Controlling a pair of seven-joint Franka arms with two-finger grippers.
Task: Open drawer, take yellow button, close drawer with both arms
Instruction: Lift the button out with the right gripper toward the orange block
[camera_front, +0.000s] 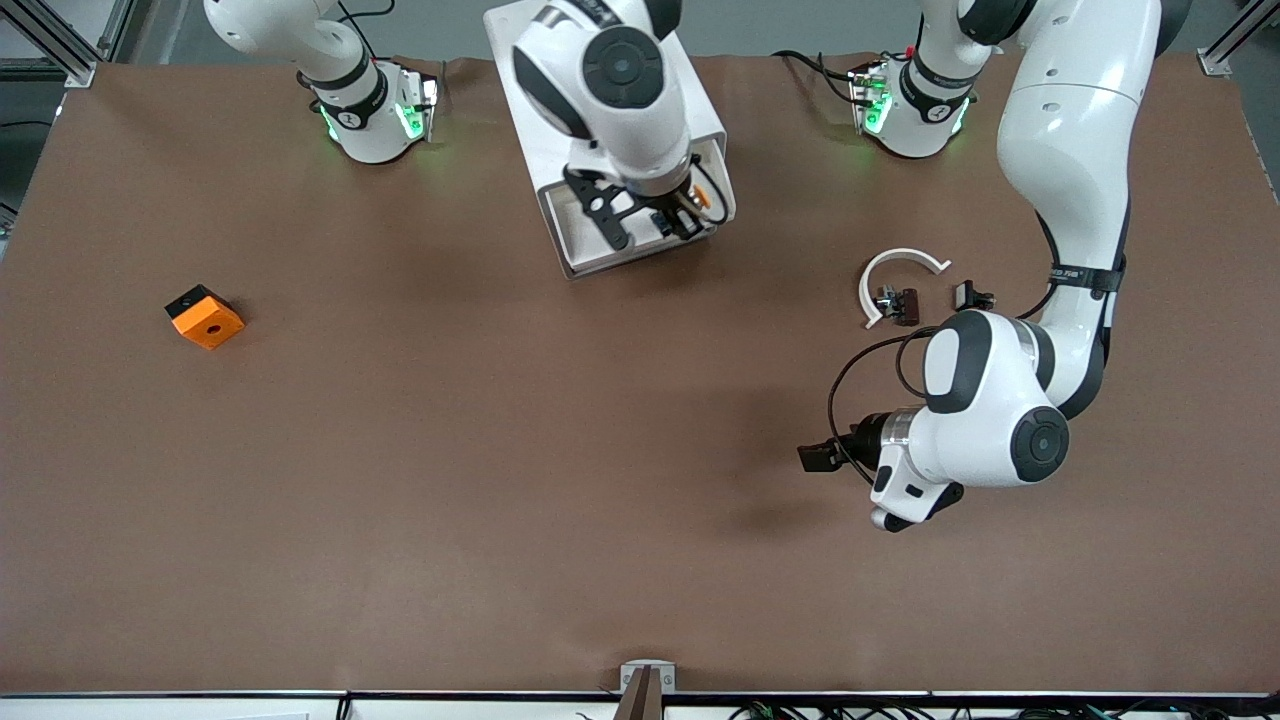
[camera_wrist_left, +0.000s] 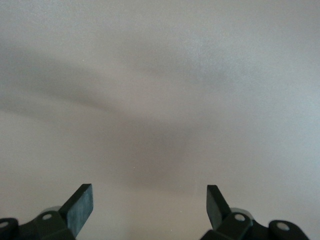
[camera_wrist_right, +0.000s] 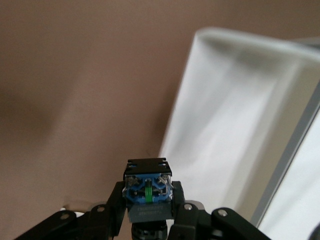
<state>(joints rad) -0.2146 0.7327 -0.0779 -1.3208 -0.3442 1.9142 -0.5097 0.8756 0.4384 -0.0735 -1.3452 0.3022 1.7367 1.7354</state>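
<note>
The white drawer unit (camera_front: 560, 120) stands between the arms' bases, with its drawer (camera_front: 590, 255) pulled out toward the front camera. My right gripper (camera_front: 685, 218) hangs over the open drawer, shut on the button (camera_front: 700, 198). In the right wrist view the button's blue base (camera_wrist_right: 148, 189) sits clamped between the black fingers (camera_wrist_right: 116, 200), with the drawer's white wall (camera_wrist_right: 235, 120) beside it. My left gripper (camera_front: 818, 456) waits low over the bare table at the left arm's end, nearer the front camera. It is open (camera_wrist_left: 149, 202), with nothing between its fingers (camera_wrist_left: 80, 205).
An orange block with a round hole (camera_front: 205, 316) lies toward the right arm's end. A white arc (camera_front: 895, 268) with small black clip parts (camera_front: 900, 303) lies by the left arm's elbow. Brown table (camera_front: 500, 450) spreads between them.
</note>
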